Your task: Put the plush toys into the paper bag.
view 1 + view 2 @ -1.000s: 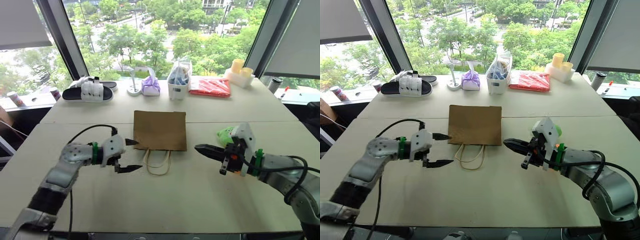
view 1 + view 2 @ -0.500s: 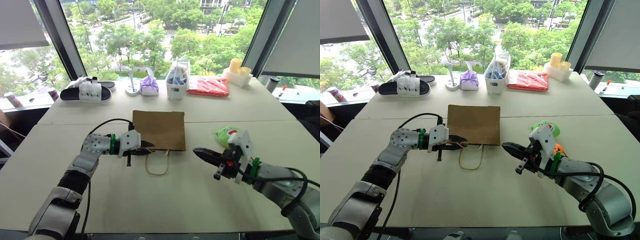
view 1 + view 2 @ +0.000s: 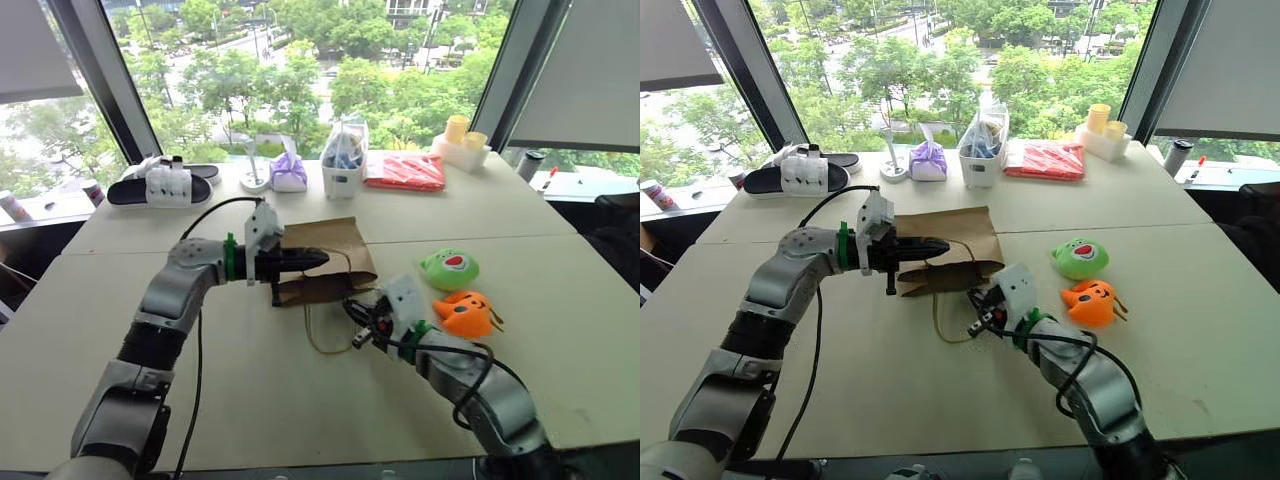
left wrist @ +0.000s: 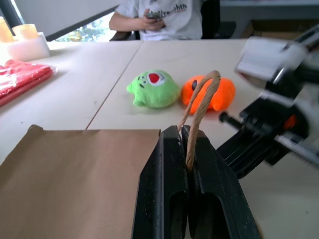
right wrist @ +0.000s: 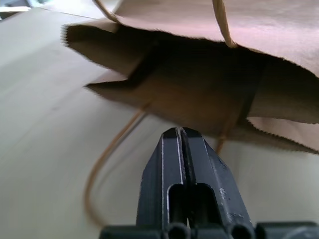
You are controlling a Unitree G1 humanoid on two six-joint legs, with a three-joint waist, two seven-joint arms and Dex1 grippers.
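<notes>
Left hand [image 4: 185, 149], spread a second ago, now pinches the thin beige cord handle [image 4: 199, 109] and lifts the plain brown kraft paper bag [image 3: 325, 262] mid-counter open; right hand [image 5: 182, 137], pressed together, has moved to its mouth. Green [image 3: 449, 269] and orange [image 3: 463, 313] round plush toys wait toward the right edge.
</notes>
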